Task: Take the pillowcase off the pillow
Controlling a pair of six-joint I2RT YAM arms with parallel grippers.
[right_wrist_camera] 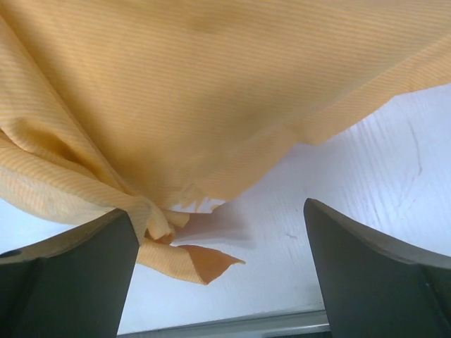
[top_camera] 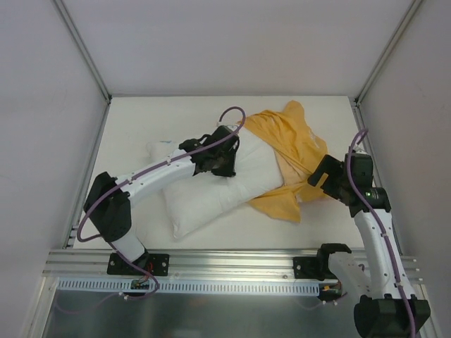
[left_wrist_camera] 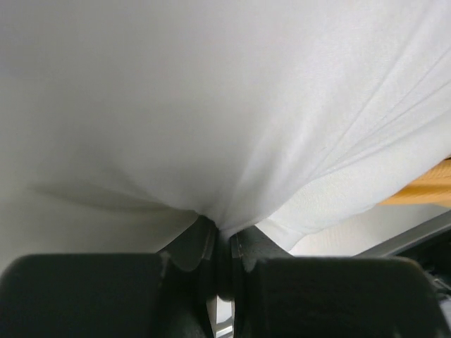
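Pinching a fold of white shell, the left gripper (left_wrist_camera: 224, 238) is clamped on the pillow (top_camera: 211, 191) near its middle. Pillow lies diagonally on the table (top_camera: 127, 134), most of it bare. The pillowcase (top_camera: 292, 148) is bunched over the far right end only and spills onto the table toward the right arm. Right gripper (right_wrist_camera: 217, 211) sits at the near edge of the orange cloth, jaws wide apart, holding nothing; fabric drapes just above it and brushes one finger.

Handling, as a judgement: case is thin, limp and light, creases freely, and should slide off with little drag. Pillow is plump and soft, so it makes a poor anchor unless pinched deep. Best hold for the right: the hemmed edge or a gathered fold, not a single layer.
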